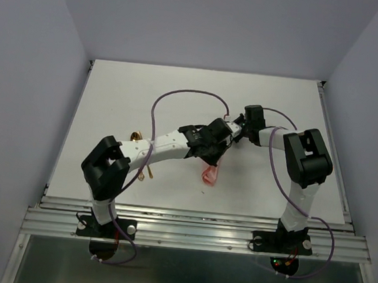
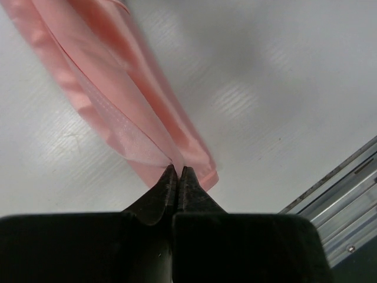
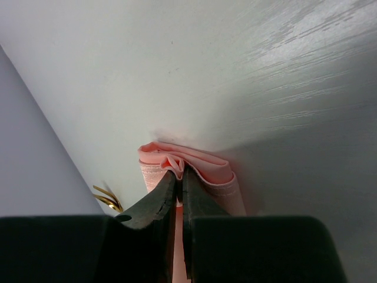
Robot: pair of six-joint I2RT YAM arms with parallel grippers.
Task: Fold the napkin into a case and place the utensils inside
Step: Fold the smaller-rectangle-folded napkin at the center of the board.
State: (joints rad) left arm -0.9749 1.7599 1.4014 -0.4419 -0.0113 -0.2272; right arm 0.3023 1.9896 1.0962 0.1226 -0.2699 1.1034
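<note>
The left gripper (image 2: 177,171) pinches the near end and the right gripper (image 3: 179,174) the far end of the narrow folded napkin (image 2: 118,100), which lies near-to-far in the middle of the counter (image 1: 147,90), with the utensils (image 1: 135,136) off to its left.

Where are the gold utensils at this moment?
In the top view the utensils lie left of centre on the table, mostly hidden beneath the left arm, gold showing on both sides of it; the napkin is to their right.

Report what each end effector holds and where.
Left end effector pinches the folded napkin at its end edge; right end effector pinches the napkin's bunched folds.
</note>
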